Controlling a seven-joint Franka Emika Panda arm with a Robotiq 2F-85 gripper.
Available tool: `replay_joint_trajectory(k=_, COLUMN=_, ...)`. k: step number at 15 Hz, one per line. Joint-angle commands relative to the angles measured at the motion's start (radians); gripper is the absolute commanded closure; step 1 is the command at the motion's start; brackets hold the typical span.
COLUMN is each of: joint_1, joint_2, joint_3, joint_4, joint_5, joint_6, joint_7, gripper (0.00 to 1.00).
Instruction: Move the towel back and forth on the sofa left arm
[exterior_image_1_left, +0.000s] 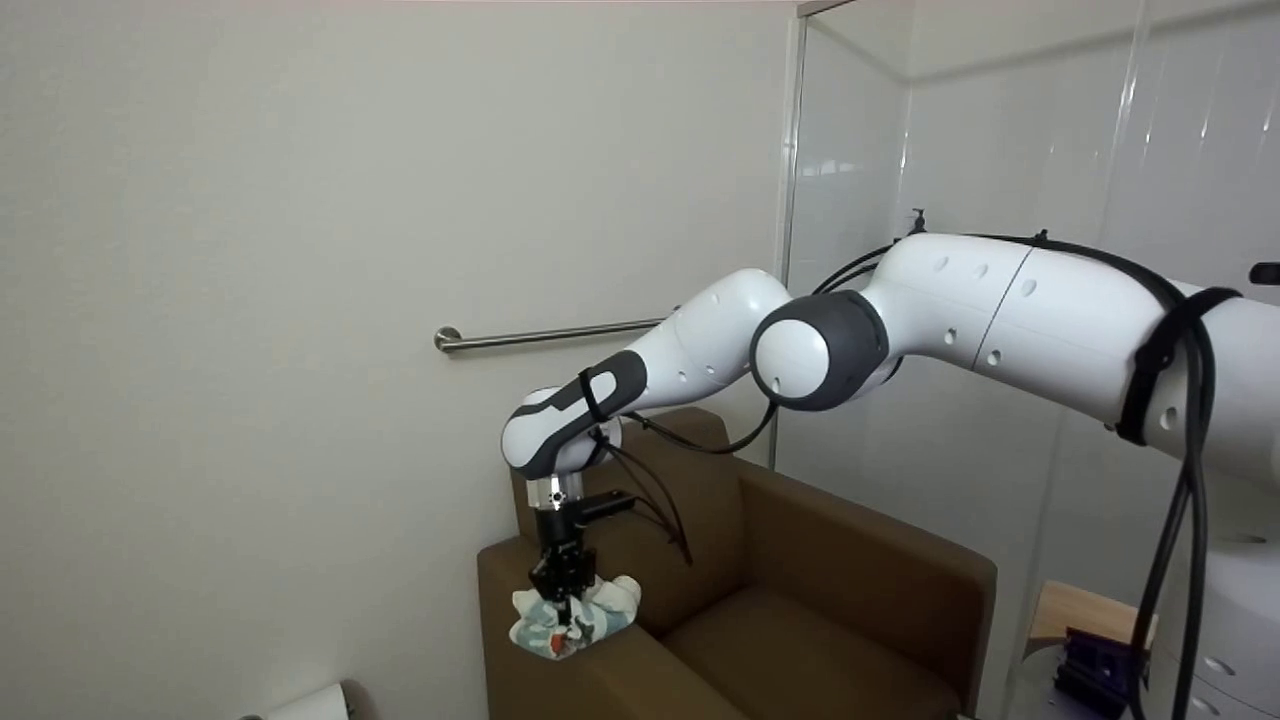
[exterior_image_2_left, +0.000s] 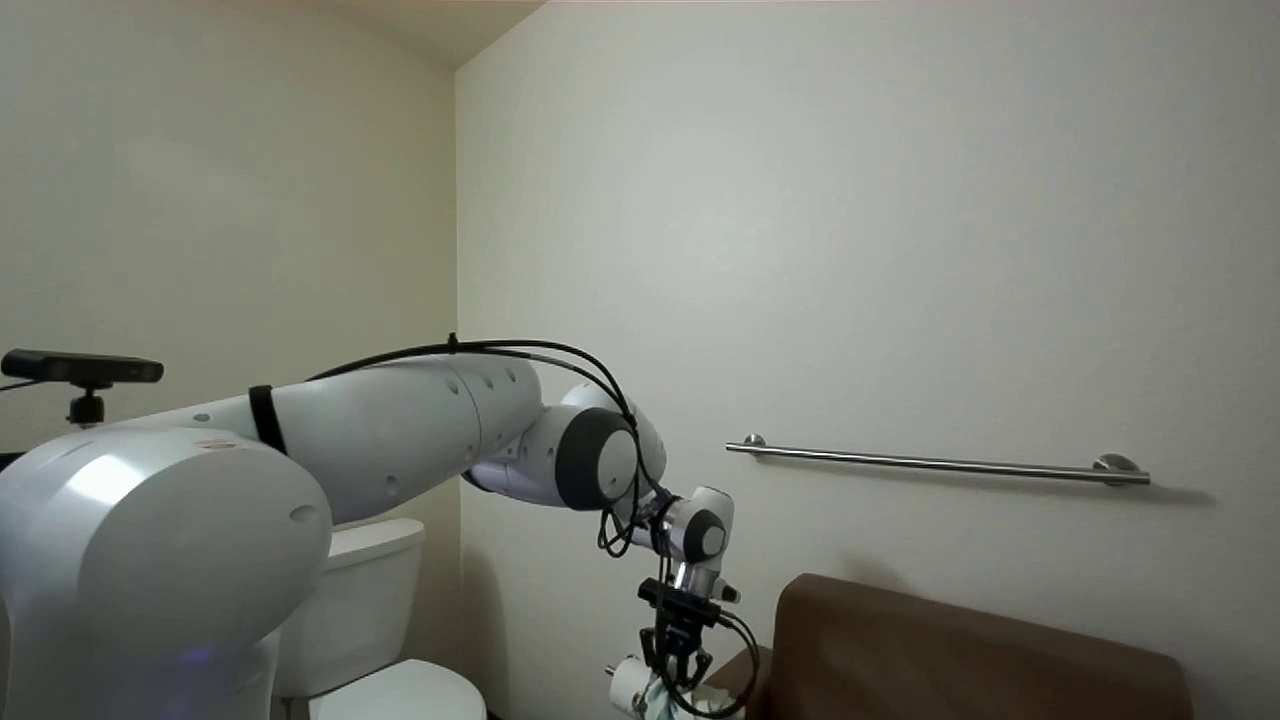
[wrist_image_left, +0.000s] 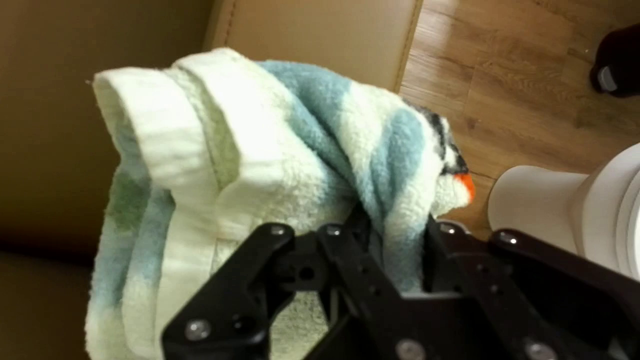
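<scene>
towel, bunched, pinched in gripper, seemingly resting on brown sofa arm

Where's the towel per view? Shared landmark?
In an exterior view: towel low, just left of centre.
In an exterior view: towel at bottom edge, cut off, just right of centre.
Wrist view: towel large, centre and left, partly behind the tool.
Shared landmark: brown sofa, in all three.

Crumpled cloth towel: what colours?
Towel: white and blue, with green, black, orange patches; clearest in wrist view.
</scene>
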Motion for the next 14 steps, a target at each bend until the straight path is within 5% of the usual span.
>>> replay_joint_trajectory(k=1, joint_1=-0.025, joint_2=-0.104, joint_3=0.05, joint_4=-0.215, joint_5=0.03, joint_6=0.013, joint_7=-0.068, gripper=0.91)
replay_joint_trajectory(k=14, joint_1=-0.117, joint_2=-0.358, joint_3=0.051, joint_4=-0.768, joint_5=0.263, joint_6=0.109, joint_7=0.08, gripper=0.91)
